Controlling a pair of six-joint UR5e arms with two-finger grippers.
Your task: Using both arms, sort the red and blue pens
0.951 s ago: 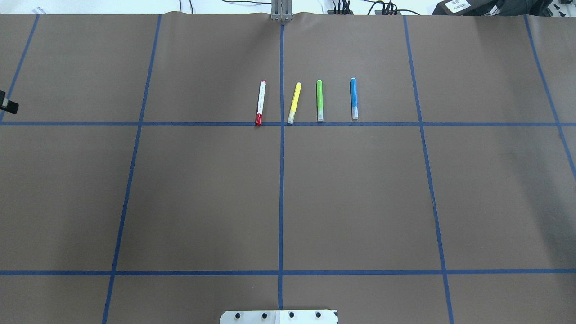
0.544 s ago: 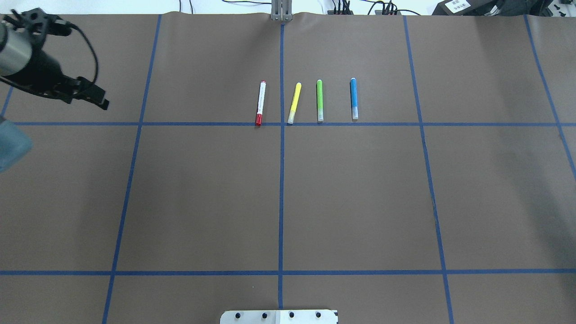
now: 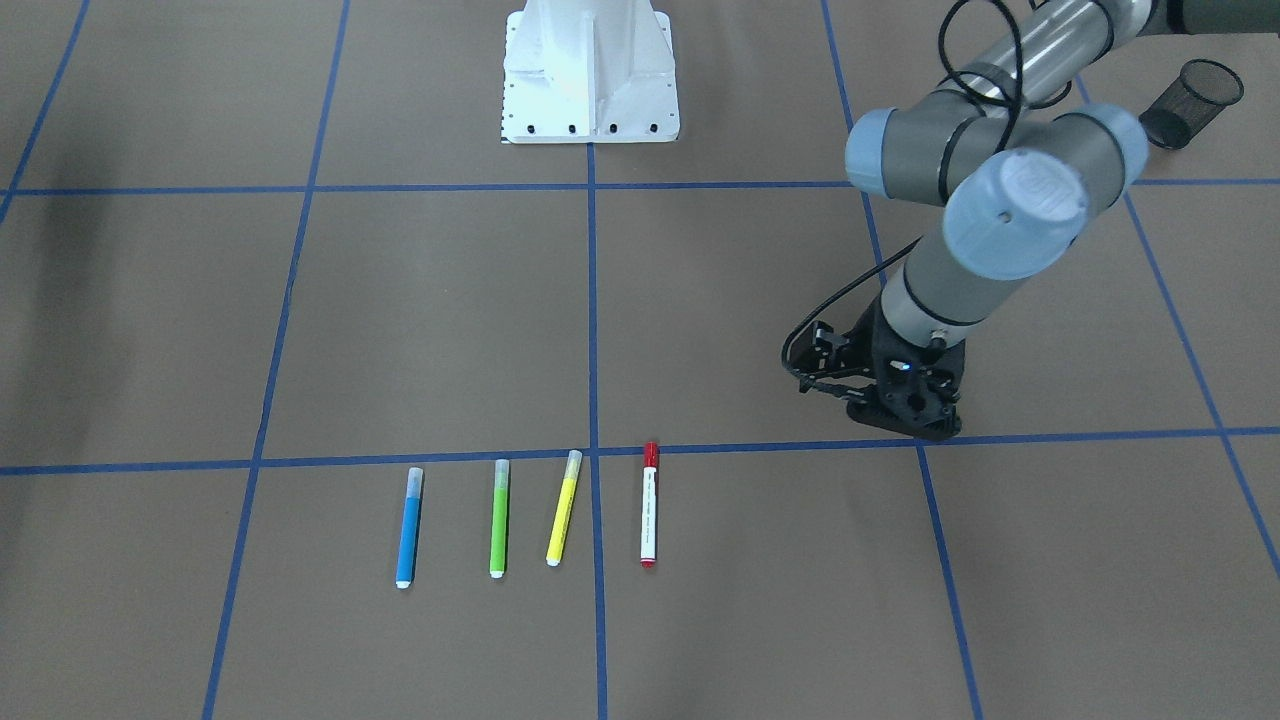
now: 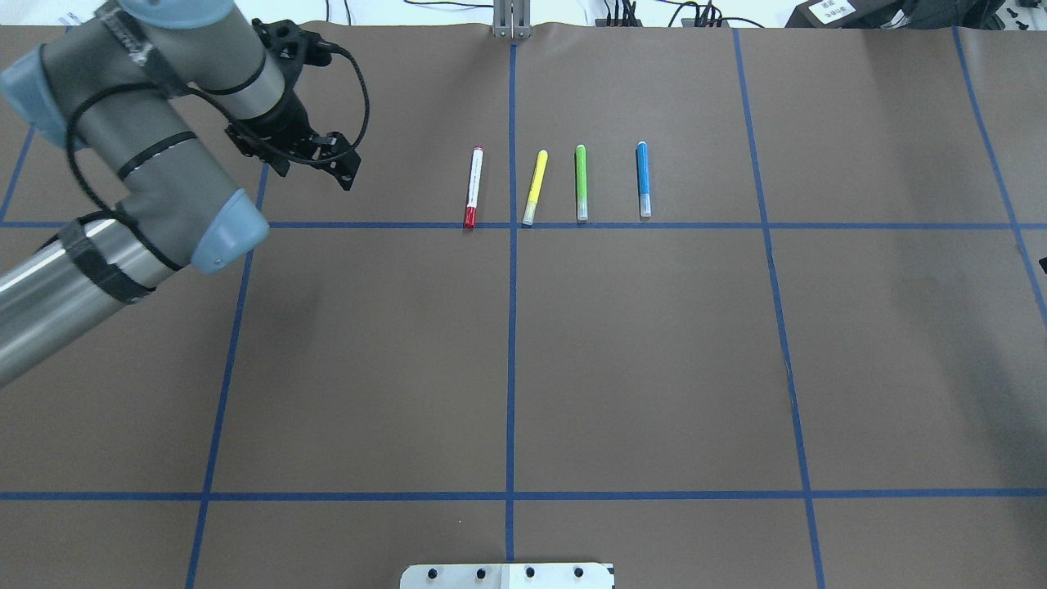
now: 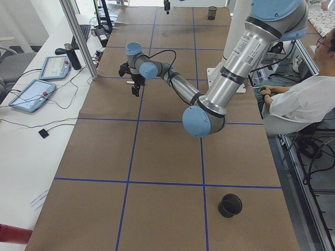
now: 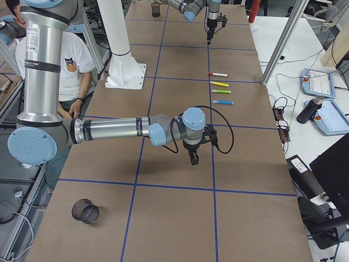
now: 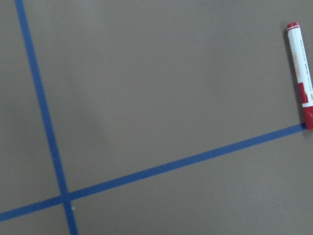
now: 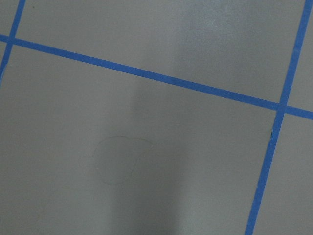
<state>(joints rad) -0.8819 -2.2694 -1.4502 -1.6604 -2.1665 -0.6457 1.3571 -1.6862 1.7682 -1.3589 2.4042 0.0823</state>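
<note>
**tapegrid_tom:** Brown paper covers the whole table [image 4: 654, 368], and blue tape [image 4: 511, 343] splits it into big squares. Four markers lie flat on it, side by side. The row is toward the edge farthest from the robot, about halfway along that edge. Going from the robot's left, it's the red pen [image 4: 474, 186], yellow marker [image 4: 535, 186], green marker [image 4: 581, 182] and blue pen [image 4: 643, 178]. The red cap sits right on a cross line of tape. That pen is just beside the centre line, and the yellow one is on the other side of it.

**lurker_42:** ok and the arms? where are they at?

**tapegrid_tom:** The left gripper [image 4: 345, 173] hangs over the paper near a tape crossing, off to the left of the red pen and apart from it. Its wrist cam catches that pen at the edge of its view. Jaws apart or together? Honestly can't tell, it's a black lump from every angle. The right gripper [image 6: 193, 158] points down over the right part of the table, well apart from the blue pen. Both side cameras show it, but I can't tell about those jaws either.

**lurker_42:** other stuff around?

**tapegrid_tom:** There's a black mesh cup [image 5: 230, 205] near the left end and a second mesh cup [image 6: 84, 210] near the right end. The white pedestal [image 3: 590, 70] is at the robot's edge, and a person [image 5: 301, 99] in a white tee is sitting just off that edge.
</note>
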